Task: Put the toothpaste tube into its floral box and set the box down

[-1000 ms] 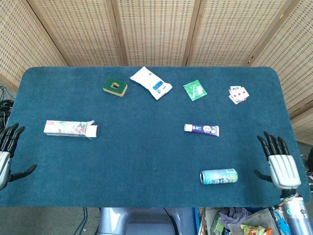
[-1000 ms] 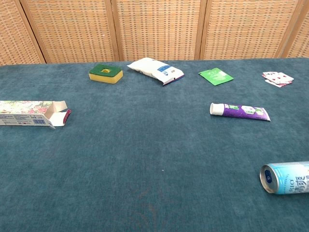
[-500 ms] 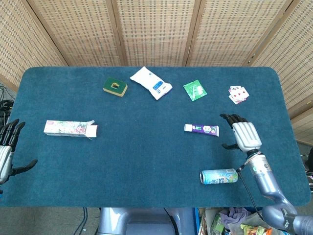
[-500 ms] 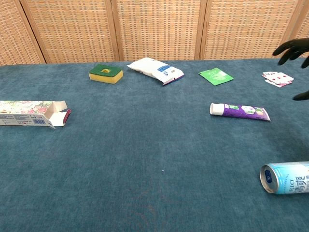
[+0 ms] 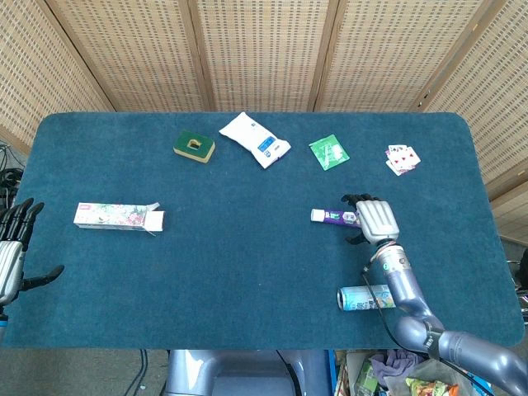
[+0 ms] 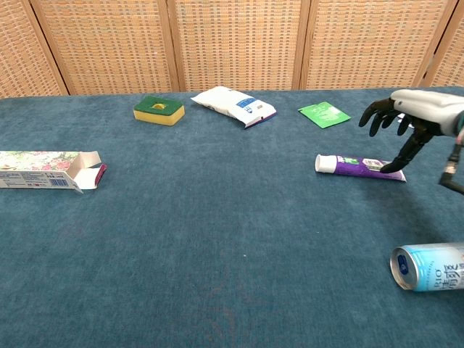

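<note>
While the toothpaste tube (image 5: pixel 339 218) lies flat on the blue table (image 5: pixel 247 272), its long axis runs left to right across the head view, with the white cap at the left end and the flat crimped tail at the right. In the chest view the tube (image 6: pixel 359 167) shows the same lie, cap toward the left, its tail end dipping slightly nearer the camera. The right hand (image 5: pixel 370 219) hangs over the tail end with its fingers apart and holding nothing; in the chest view the right hand (image 6: pixel 406 119) sits above the tube, and one dark fingertip reaches down to the tail, though whether it touches cannot be told. The floral box (image 5: pixel 118 216) lies well apart on the left side of the table, its long axis also left to right, its open end with spread flaps facing right toward the tube. The left hand (image 5: pixel 14 256) stands at the table's left edge with fingers spread and empty.

A drink can (image 5: pixel 369 297) lies on its side near the front edge, below the right hand. Along the far side sit a yellow-and-green sponge (image 5: pixel 194 146), a white packet (image 5: pixel 254 139), a green sachet (image 5: pixel 329 152) and some playing cards (image 5: pixel 402 159).
</note>
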Tool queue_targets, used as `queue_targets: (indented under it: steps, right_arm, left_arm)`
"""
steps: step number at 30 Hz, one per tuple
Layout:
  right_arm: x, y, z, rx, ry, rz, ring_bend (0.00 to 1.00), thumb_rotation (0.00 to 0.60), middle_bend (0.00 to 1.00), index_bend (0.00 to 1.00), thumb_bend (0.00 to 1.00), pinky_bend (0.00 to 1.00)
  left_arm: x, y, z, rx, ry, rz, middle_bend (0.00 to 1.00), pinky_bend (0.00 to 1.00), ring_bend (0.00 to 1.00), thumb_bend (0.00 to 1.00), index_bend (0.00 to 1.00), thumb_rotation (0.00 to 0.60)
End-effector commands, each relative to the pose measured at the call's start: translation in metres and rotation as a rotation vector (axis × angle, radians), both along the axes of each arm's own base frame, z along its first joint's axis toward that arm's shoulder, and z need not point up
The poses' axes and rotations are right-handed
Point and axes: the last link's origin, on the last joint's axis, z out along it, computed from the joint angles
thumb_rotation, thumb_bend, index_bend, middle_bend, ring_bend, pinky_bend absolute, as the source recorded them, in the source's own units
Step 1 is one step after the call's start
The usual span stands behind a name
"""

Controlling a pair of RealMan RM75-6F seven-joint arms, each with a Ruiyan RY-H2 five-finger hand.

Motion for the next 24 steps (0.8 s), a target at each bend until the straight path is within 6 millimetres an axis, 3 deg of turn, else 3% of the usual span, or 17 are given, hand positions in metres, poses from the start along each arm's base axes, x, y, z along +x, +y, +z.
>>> queue_targets:
  steps: [1,10,24]
  right_arm:
    - [0.006,-0.012,-0.014,-0.004,0.005,-0.035,0.25,0.6,0.33,0.26,0.07,0.3]
    - [0.011,-0.024,-0.029,-0.006,0.039,-0.094,0.26,0.6,0.34,0.27,0.19,0.3]
    - [0.009,-0.029,-0.043,0.006,0.08,-0.103,0.27,0.6,0.37,0.3,0.21,0.3]
  left_arm:
    - [0.0,0.001,-0.001,-0.002,0.003,0.003,0.0,0.0,0.0,0.18,0.0,0.6]
    - [-0.002,0.005,-0.001,-0.007,-0.002,0.021,0.0,0.0,0.0,0.18,0.0,0.6]
    - [-0.005,0.008,0.002,-0.001,-0.015,0.046,0.0,0.0,0.0,0.18,0.0,0.6]
